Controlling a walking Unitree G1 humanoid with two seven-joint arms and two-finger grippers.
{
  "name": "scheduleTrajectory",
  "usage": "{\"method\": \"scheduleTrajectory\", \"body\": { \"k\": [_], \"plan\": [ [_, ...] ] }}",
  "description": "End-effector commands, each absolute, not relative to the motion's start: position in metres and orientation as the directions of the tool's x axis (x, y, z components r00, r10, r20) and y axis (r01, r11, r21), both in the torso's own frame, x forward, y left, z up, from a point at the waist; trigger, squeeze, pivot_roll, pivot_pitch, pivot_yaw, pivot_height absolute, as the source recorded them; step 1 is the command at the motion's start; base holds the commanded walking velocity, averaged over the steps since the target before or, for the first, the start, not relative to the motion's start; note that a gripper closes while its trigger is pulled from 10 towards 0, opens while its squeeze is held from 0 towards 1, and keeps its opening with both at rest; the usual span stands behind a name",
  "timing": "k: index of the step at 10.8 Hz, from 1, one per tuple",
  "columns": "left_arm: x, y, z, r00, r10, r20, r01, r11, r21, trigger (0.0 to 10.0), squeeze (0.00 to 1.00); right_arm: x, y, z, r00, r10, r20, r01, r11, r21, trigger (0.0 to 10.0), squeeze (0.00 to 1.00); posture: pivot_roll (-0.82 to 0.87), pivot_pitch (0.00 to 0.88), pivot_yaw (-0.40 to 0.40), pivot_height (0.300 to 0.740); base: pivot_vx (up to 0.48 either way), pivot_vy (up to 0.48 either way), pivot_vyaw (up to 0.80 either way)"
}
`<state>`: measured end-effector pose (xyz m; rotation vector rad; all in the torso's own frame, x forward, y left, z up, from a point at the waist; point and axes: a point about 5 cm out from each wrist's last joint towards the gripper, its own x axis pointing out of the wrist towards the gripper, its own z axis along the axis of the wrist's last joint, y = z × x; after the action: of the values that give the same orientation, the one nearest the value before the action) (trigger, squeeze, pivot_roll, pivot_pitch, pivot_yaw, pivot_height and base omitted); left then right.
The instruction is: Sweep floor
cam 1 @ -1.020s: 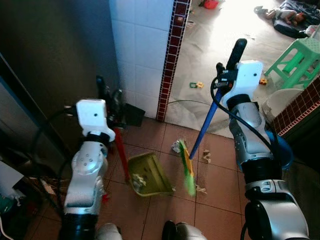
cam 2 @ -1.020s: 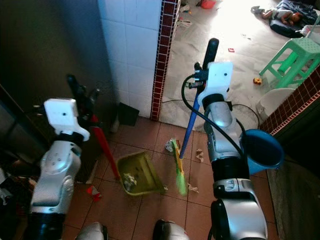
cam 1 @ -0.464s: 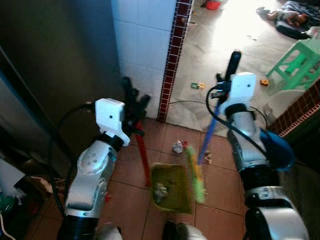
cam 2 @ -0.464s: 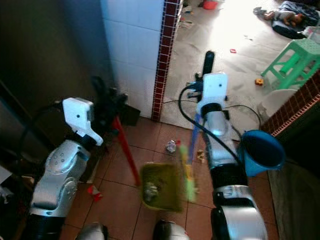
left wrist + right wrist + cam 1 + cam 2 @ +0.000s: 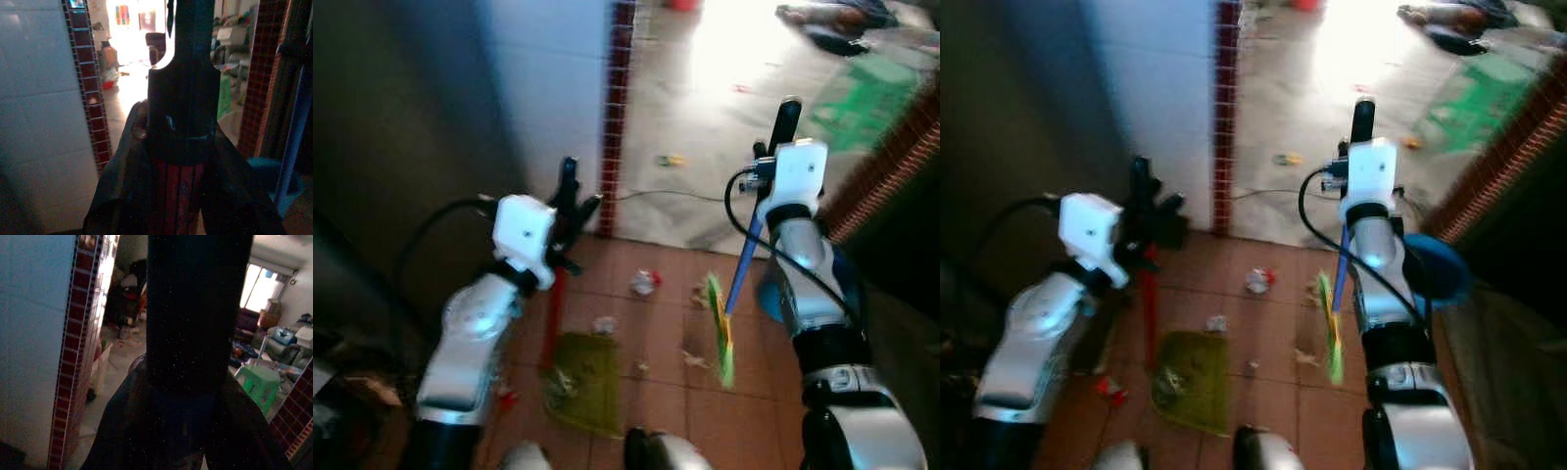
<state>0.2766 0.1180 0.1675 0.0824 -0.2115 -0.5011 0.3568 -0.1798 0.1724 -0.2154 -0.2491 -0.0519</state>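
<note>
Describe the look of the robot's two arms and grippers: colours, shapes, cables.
Both arms are built of rounded silver segments with dark joints. Each wrist carries a white boxy block, and a black cable loops from it along the forearm. The left gripper and right gripper each end in long black fingers. No markings are legible in these blurred views.

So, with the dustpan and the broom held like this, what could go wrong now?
1. The yellow dustpan already carries scraps; if the left gripper tips its red handle, they may spill back out.
2. Loose litter lies beyond the pan, while the broom head hangs off to the side, so a stroke could miss it.
3. The blue basin sits close beside the right arm and might get bumped.
</note>
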Motion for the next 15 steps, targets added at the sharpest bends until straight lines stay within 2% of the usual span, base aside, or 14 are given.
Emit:
{"method": "scheduleTrajectory", "body": {
  "k": [1,3,5,8,9,11,13,15],
  "plan": [
    [0.28,0.112,0.187,0.834,-0.487,0.257,0.468,0.873,0.136,10.0,0.0,0.359,-0.174,0.181,0.96,-0.005,0.282,0.068,0.975,-0.212,10.0,0.0,0.08,0.08,-0.076,0.74,0.0,0.0,0.0],
    [0.285,0.109,0.2,0.829,-0.477,0.292,0.455,0.879,0.145,10.0,0.0,0.361,-0.167,0.181,0.962,0.015,0.274,0.044,0.977,-0.207,10.0,0.0,0.09,0.099,-0.085,0.74,0.0,0.0,0.0],
    [0.287,0.107,0.199,0.824,-0.489,0.288,0.466,0.872,0.146,10.0,0.0,0.363,-0.16,0.18,0.963,0.024,0.27,0.035,0.977,-0.21,10.0,0.0,0.07,0.101,-0.056,0.74,0.0,-0.249,-0.7],
    [0.289,0.105,0.185,0.83,-0.499,0.251,0.483,0.867,0.127,10.0,0.0,0.357,-0.159,0.156,0.981,0.009,0.196,0.034,0.976,-0.217,10.0,0.0,0.06,0.04,-0.074,0.74,0.0,-0.264,-0.58],
    [0.29,0.108,0.179,0.842,-0.484,0.239,0.473,0.875,0.103,10.0,0.0,0.355,-0.16,0.146,0.986,-0.015,0.166,0.044,0.984,-0.173,10.0,0.0,0.07,0.0,-0.045,0.74,0.0,-0.296,0.0],
    [0.29,0.116,0.167,0.867,-0.449,0.218,0.448,0.892,0.056,10.0,0.0,0.352,-0.161,0.137,0.986,-0.015,0.165,0.044,0.984,-0.173,10.0,0.0,0.06,0.0,0.001,0.74,0.0,-0.304,0.0],
    [0.291,0.122,0.155,0.88,-0.437,0.187,0.433,0.899,0.06,10.0,0.0,0.346,-0.174,0.128,0.985,-0.049,0.164,0.074,0.986,-0.15,10.0,0.0,0.08,0.0,0.026,0.74,0.0,-0.294,0.0],
    [0.294,0.118,0.15,0.868,-0.472,0.154,0.467,0.881,0.071,10.0,0.0,0.343,-0.18,0.122,0.98,-0.1,0.171,0.123,0.984,-0.126,10.0,0.0,0.1,0.0,0.077,0.74,0.0,0.0,0.0]
  ]
}}
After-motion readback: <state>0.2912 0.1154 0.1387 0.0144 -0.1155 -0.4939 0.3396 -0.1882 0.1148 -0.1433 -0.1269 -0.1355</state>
